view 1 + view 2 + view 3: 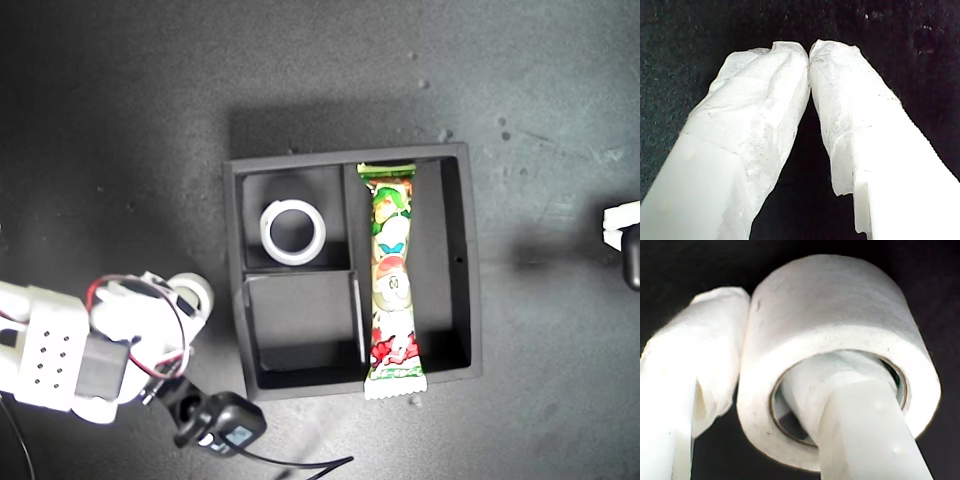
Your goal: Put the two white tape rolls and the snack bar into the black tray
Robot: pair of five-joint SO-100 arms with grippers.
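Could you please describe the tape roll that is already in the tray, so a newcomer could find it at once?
Find the black tray mid-scene in the exterior view. The snack bar fills its long compartment; beside that are two small square ones. The tape roll is the white ring lying flat in the upper square; the lower one holds nothing.

Dark speckled tabletop (120,120), brighter patch centre.

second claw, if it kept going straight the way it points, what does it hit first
Probably just the dark table surface. My second claw is shut on a white tape roll, one finger through its centre, and only dark surface shows beyond it. Depth is unclear; the black tray isn't in that view.
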